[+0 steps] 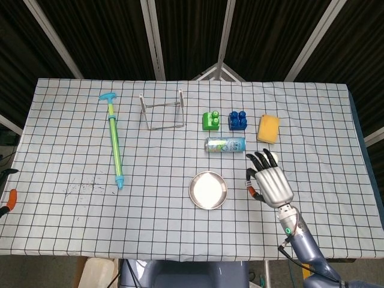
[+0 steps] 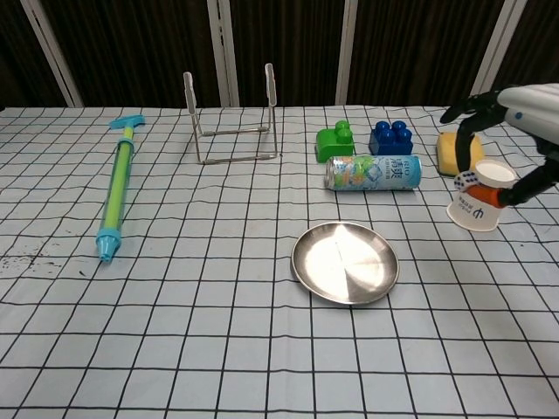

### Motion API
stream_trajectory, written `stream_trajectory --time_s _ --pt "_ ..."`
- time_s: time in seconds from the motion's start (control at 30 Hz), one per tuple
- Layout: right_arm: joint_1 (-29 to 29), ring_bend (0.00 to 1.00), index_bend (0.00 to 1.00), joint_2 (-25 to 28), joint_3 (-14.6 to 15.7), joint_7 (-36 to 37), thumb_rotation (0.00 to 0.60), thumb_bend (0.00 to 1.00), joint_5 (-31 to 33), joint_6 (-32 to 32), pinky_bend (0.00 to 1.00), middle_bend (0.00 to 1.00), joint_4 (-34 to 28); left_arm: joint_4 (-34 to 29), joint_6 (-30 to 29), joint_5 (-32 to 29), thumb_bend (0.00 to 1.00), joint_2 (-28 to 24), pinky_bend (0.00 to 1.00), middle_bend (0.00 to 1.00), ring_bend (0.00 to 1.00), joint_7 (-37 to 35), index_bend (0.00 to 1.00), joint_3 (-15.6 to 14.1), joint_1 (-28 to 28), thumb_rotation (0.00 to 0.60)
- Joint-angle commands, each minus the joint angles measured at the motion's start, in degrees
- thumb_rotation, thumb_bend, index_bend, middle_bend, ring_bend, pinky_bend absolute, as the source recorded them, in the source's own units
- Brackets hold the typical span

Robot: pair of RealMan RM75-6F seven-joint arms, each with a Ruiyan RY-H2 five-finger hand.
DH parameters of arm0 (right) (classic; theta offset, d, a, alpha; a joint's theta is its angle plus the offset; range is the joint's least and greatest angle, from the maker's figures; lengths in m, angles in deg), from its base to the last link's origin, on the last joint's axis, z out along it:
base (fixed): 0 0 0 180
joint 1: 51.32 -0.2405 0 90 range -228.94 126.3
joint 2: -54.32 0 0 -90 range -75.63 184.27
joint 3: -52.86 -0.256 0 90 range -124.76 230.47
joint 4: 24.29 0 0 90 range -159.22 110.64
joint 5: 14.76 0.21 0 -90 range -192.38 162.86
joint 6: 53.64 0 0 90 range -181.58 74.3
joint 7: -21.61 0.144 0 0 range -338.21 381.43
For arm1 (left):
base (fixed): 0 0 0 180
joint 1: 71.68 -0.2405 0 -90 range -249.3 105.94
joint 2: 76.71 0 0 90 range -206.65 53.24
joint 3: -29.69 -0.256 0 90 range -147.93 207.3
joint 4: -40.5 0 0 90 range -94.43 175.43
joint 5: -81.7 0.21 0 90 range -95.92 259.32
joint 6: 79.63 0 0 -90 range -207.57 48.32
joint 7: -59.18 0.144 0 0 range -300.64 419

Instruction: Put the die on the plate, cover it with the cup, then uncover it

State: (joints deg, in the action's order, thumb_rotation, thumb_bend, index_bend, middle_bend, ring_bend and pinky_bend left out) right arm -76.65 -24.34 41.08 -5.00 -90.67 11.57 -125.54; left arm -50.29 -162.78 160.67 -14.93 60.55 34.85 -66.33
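Overhead, from the head view, my right hand hovers over the checked table, fingers spread and pointing away from me toward the paper cup, which stands just beyond my fingertips. The round metal plate lies close by on my left, with nothing on it. My right hand is clearly the nearer one; my left hand shows at the left edge of the head view. From here the die is too small to pick out for certain.

Counting the rest: one drinks can lying on its side, long axis running left to right, just beyond the plate; two toy blocks, one green and one blue; one yellow sponge; one wire rack; one long green and blue pump toy, lying front to back on the far left.

Lower down, the chest view shows my right hand entering from the right edge, fingers arched above the cup. One small white die with dark spots sits in the air in front of the cup's rim, at the tip of my thumb. I judge that I am pinching it there while my other fingers stay spread. The plate is to my left and nearer me, so the die must travel leftward and down to reach it.
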Motion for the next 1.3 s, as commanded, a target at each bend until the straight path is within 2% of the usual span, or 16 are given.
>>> stream_trajectory --time_s 0.03,0.3,0.63,1.3 --pt "-4.2 0.12 0.60 -3.3 -2.4 -4.2 0.600 0.44 6.4 -4.7 0.00 0.18 -0.3 0.2 0.0 0.0 0.67 -0.2 0.09 0.00 0.00 -0.6 0.26 0.0 -0.1 0.600" --pt "-9.5 0.12 0.60 -10.6 -2.7 -6.4 0.600 0.44 13.6 -9.7 0.00 0.18 5.8 0.6 0.4 -0.3 0.67 -0.4 0.09 0.00 0.00 -1.8 0.26 0.3 0.1 0.600" --pt "-12.8 0.12 0.60 -16.3 -1.7 -6.1 0.600 0.44 15.3 -11.6 0.00 0.18 11.3 1.0 0.5 -0.9 0.67 -0.6 0.09 0.00 0.00 -2.8 0.26 0.7 0.0 0.600" --pt "-14.9 0.12 0.60 -19.4 -0.2 -3.9 0.600 0.44 16.4 -12.9 0.00 0.18 16.8 0.9 1.1 -0.8 0.67 -0.4 0.09 0.00 0.00 -1.9 0.26 0.4 0.3 0.600"
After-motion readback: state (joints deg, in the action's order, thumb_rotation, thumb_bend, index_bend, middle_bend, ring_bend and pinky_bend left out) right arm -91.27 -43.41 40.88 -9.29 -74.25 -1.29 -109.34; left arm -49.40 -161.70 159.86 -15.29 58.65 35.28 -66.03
